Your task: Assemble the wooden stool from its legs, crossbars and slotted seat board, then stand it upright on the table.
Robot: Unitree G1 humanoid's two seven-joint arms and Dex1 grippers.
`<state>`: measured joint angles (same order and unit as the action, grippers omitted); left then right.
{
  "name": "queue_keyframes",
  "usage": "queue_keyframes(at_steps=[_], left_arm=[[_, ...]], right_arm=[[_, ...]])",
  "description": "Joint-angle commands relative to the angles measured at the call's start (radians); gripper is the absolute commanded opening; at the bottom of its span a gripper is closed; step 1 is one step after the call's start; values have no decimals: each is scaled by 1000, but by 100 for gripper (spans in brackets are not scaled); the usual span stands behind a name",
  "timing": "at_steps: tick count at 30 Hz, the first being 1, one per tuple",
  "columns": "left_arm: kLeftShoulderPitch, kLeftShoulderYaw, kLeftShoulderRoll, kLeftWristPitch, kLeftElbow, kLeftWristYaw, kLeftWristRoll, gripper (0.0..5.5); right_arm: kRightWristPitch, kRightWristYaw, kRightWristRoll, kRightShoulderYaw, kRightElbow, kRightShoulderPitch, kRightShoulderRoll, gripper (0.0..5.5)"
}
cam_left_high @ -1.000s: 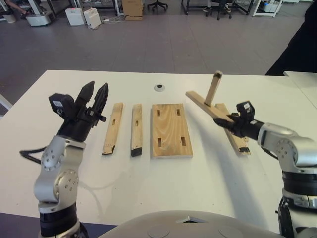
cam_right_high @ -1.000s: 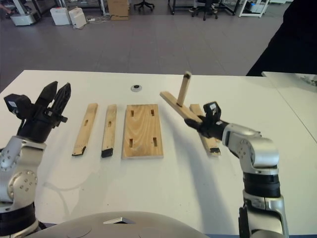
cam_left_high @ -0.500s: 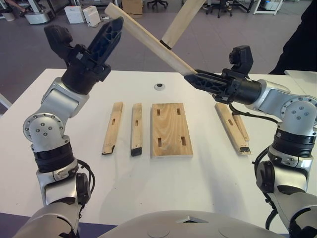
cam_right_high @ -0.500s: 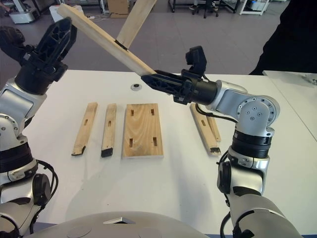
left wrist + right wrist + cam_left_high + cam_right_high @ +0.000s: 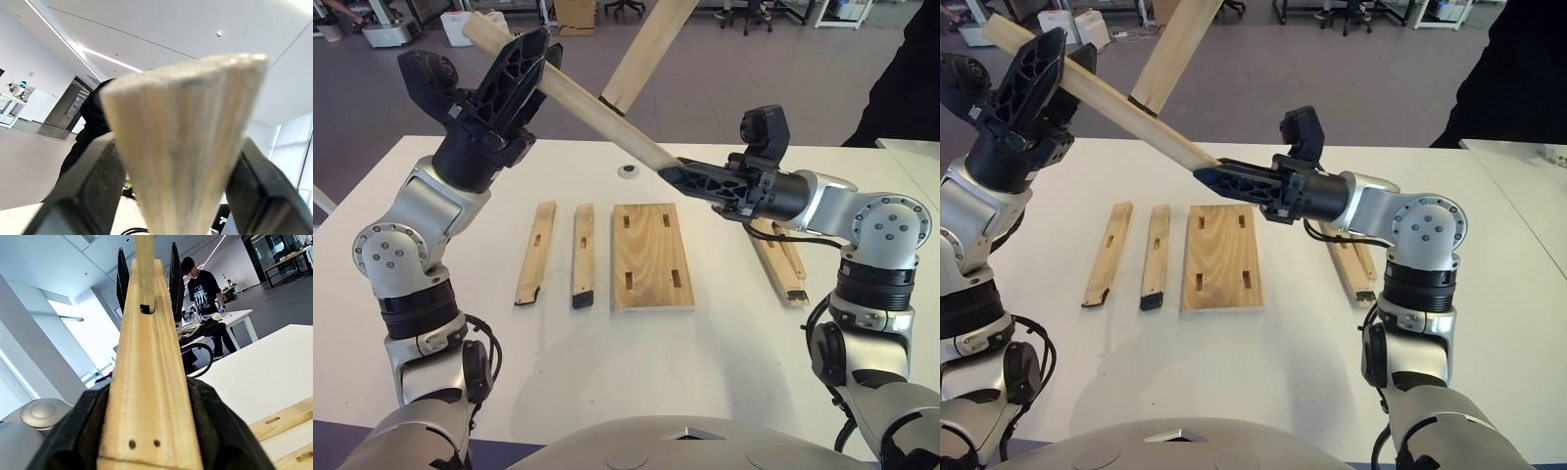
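A wooden leg (image 5: 582,103) with a crossbar (image 5: 646,49) slotted into it hangs slanted high above the table. My right gripper (image 5: 666,176) is shut on its lower end, the wood running out between the fingers (image 5: 83,431). My left gripper (image 5: 540,54) is shut on its upper end, whose end face (image 5: 186,137) sits between the pads (image 5: 83,196). On the table lies the slotted seat board (image 5: 651,257). Two loose legs (image 5: 537,253) (image 5: 582,255) lie to its left. More wooden pieces (image 5: 781,264) lie to its right, partly hidden under my right arm.
A small round dark object (image 5: 627,172) sits near the far edge of the white table (image 5: 607,372). The near part of the table is bare. Beyond the far edge there is open floor with office furniture.
The right arm has carried the leg and crossbar up off the table and leftward. Its upper end has slid between the left gripper's fingers, and the raised left gripper now holds it.
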<state>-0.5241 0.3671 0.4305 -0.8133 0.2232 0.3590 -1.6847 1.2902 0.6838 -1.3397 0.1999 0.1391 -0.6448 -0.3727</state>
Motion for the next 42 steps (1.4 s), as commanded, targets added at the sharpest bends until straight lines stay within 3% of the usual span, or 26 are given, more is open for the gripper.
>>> queue_keyframes(at_steps=[1, 11, 15, 21, 31, 42], left_arm=[[-1, -9, 4, 10, 19, -34, -9, 216], [18, 15, 32, 46, -60, 44, 118, 207], [-13, 28, 64, 84, -104, 58, 227, 207], [54, -29, 179, 129, -41, 138, 505, 206], [269, -161, 198, 415, -48, 723, 811, 206], [297, -290, 217, 493, -88, 957, 967, 206]], right_arm=[[-8, -17, -18, -7, -3, -1, -2, 207], [-57, -114, -14, 3, -38, -4, 19, 207], [-112, -199, 33, 16, -56, 32, 39, 319], [-180, -249, 114, 106, -121, 130, -26, 321], [-238, -209, 195, 186, -206, 131, -124, 321], [-225, -172, 228, 173, -244, 95, -139, 321]])
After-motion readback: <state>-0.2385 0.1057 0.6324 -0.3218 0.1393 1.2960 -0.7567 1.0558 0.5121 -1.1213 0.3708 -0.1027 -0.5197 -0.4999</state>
